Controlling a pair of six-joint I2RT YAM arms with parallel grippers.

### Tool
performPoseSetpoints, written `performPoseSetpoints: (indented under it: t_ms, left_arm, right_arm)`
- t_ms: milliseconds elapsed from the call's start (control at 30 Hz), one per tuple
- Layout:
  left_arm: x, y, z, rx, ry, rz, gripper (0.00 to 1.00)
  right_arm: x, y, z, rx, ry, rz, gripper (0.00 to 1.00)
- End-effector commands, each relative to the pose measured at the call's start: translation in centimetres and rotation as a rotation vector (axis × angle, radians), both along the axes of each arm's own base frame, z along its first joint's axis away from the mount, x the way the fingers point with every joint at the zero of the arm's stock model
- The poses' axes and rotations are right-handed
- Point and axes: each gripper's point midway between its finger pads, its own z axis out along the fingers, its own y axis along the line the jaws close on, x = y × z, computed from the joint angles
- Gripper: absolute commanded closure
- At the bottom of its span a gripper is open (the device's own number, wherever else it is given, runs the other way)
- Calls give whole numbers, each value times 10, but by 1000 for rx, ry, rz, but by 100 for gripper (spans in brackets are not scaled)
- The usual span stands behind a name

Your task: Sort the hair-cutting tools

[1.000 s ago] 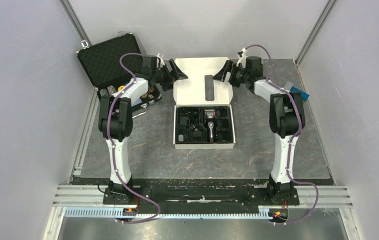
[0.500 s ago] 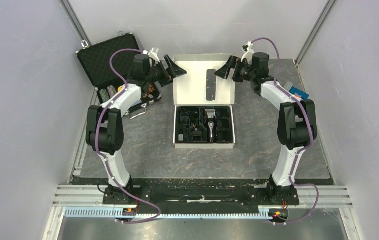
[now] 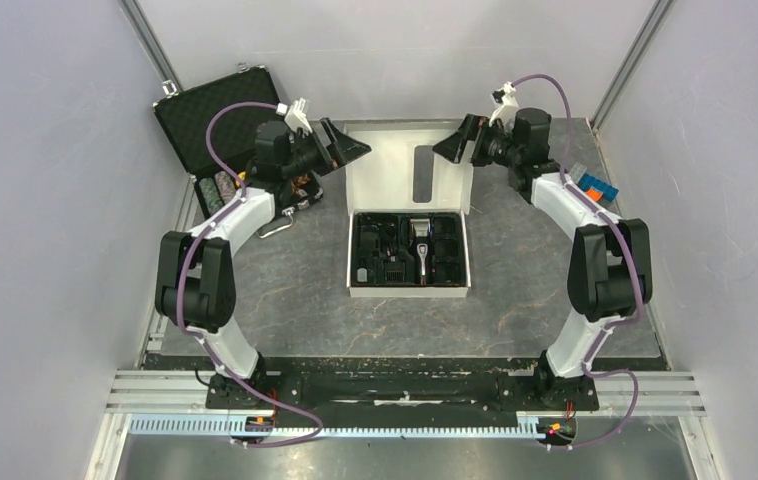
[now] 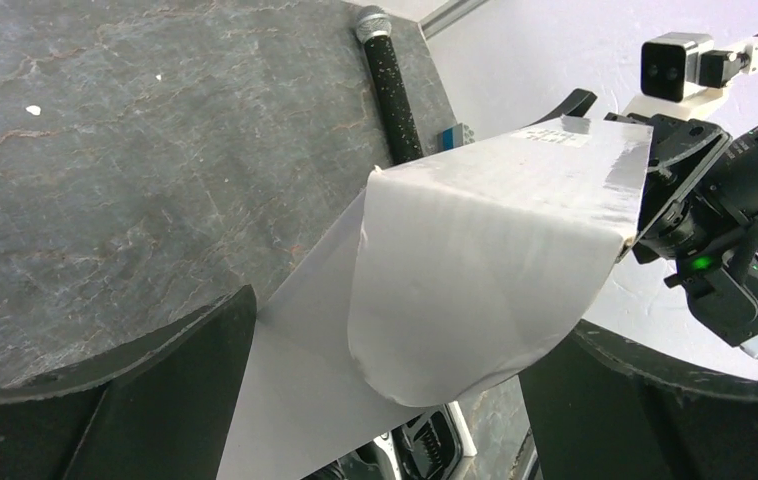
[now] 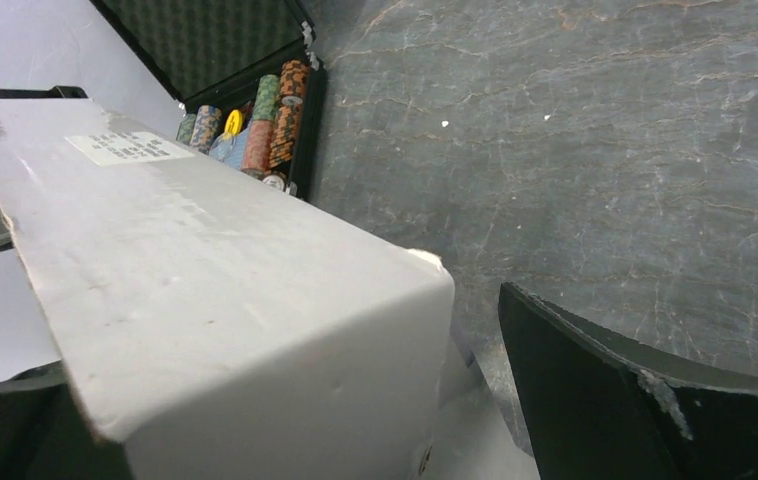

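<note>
Left pincer (image 3: 353, 150) and right pincer (image 3: 452, 148) gape well beyond the clipper (image 3: 421, 248).

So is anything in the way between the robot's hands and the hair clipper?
Nothing covers the hair clipper; it lies bare in the open white box. Only the folded-back lid is in between: the left gripper and right gripper, both open, sit around its far corners.

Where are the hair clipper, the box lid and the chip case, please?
hair clipper (image 3: 421, 252): overhead view, middle of its body.
box lid (image 3: 383, 180): overhead view, bare white inner face.
chip case (image 3: 205, 122): overhead view, foam lining of its open lid.
</note>
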Motion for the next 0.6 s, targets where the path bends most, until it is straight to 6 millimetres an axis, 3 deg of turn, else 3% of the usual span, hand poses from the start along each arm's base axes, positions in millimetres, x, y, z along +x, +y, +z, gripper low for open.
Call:
performPoseSetpoints:
  t_ms: [0, 567]
  left_arm:
    - [-19, -5, 40, -36, -182, -60, 0]
    - [-65, 0, 16, -34, -170, 31, 0]
  right_arm:
    - [-18, 5, 27, 0, -121, 44, 2]
    - [-76, 8, 5, -4, -85, -63, 2]
